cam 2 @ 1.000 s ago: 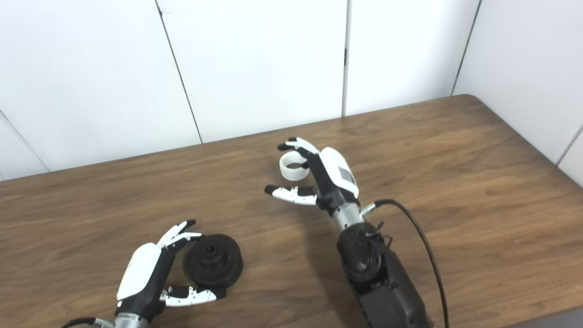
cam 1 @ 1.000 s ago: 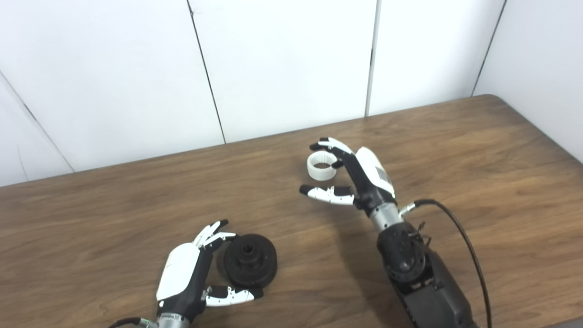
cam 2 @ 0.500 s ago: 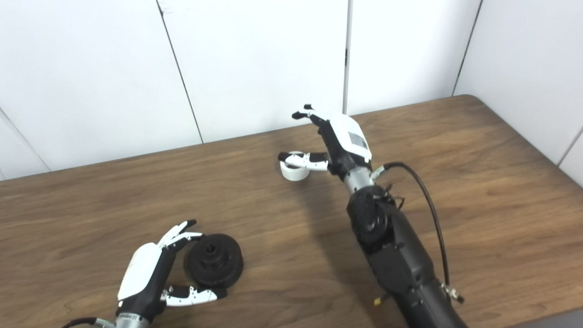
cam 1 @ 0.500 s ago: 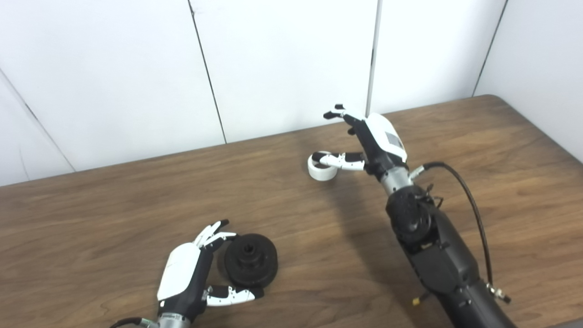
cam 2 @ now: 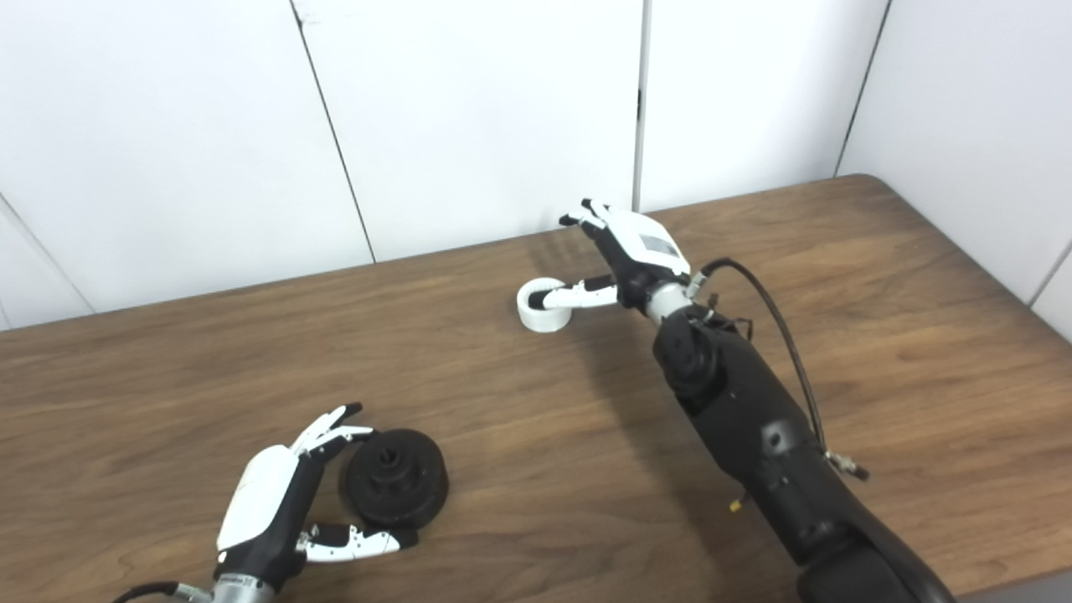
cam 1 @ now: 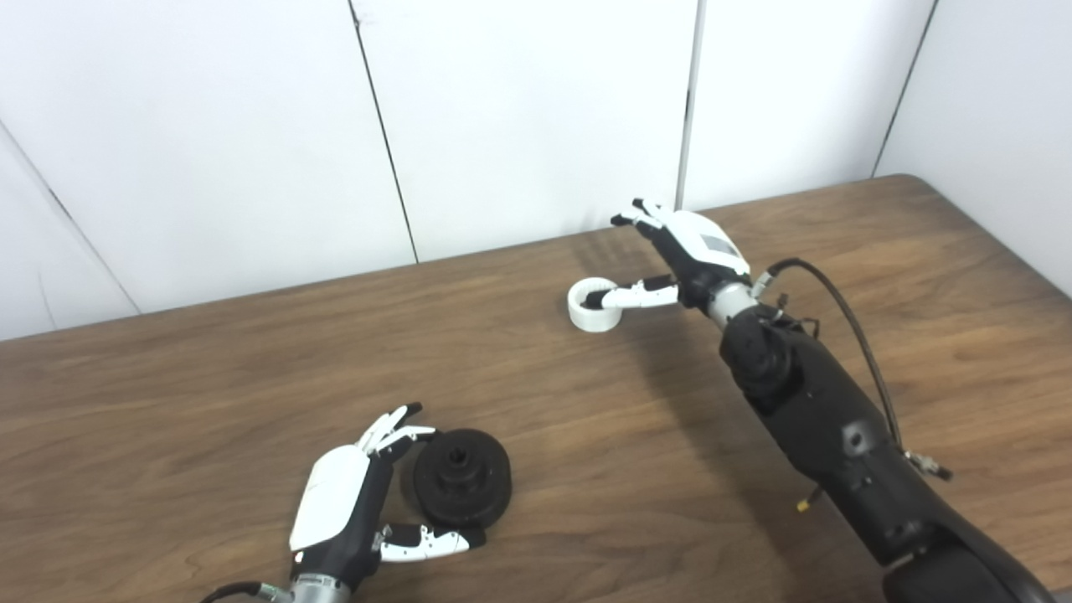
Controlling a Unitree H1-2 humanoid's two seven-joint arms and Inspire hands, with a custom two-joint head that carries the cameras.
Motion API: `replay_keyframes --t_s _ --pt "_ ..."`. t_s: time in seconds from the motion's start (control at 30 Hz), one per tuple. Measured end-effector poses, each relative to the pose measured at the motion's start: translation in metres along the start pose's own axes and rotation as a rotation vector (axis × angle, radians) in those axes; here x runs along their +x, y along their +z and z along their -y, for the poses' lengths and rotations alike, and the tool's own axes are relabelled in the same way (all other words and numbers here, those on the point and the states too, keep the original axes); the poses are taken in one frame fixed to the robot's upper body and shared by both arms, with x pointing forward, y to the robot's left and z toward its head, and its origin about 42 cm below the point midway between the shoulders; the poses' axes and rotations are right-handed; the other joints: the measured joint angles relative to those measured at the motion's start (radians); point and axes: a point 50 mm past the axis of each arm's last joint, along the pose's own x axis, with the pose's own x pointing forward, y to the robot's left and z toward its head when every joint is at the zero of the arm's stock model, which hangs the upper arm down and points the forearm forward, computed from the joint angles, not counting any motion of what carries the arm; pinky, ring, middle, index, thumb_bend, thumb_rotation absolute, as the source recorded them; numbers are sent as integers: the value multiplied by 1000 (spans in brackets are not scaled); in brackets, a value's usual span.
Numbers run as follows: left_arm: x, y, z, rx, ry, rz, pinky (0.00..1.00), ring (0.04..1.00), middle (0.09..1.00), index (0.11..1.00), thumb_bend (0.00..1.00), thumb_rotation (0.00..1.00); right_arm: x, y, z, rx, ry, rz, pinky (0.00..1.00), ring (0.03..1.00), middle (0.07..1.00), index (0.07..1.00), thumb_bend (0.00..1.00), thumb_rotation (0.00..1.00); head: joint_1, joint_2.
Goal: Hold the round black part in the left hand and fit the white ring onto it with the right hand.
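Observation:
The round black part point(cam 1: 461, 487) lies flat on the table near the front left. My left hand point(cam 1: 352, 507) is open around it, fingers on its far left side and thumb at its near edge, not closed on it. The white ring point(cam 1: 593, 305) lies on the table near the back wall. My right hand point(cam 1: 682, 255) is open just right of the ring. Its thumb reaches over the ring's right rim and its fingers are spread above and behind it. The same scene shows in the right eye view, with the ring point(cam 2: 543, 304) and the black part point(cam 2: 394, 487).
The wooden table point(cam 1: 209, 377) ends at a white panelled wall point(cam 1: 519, 109) just behind the ring. The table's right edge point(cam 1: 988, 226) runs along another white wall. A black cable point(cam 1: 846, 318) loops off my right forearm.
My right arm has reached farther back and right, with the hand lowering beside the ring and its thumb now at the ring's rim. The ring and my left hand have not moved.

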Motion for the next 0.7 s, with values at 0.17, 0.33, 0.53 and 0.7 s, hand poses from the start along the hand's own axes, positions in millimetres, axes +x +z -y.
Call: replay_keyframes --t_s 0.17,0.33,0.53,0.7 --pt "0 1 0 1 -3 -2 853 930 926 646 882 283 9 -6 -3 -41 37 -17 1000 1000 986 931 994 696 5 0" --pt "0 1 0 2 -4 -4 860 934 928 649 876 297 8 -7 -8 -35 55 -14 1000 1000 984 927 1000 717 9 -2" --pt "0 1 0 5 -7 -4 867 936 928 650 881 310 5 -6 -18 -41 91 -5 1000 1000 1000 888 1000 736 5 -5" --pt "0 1 0 5 -9 -4 860 937 927 649 886 307 0 -8 -29 -48 125 -7 1000 1000 1000 857 1000 715 5 -2"
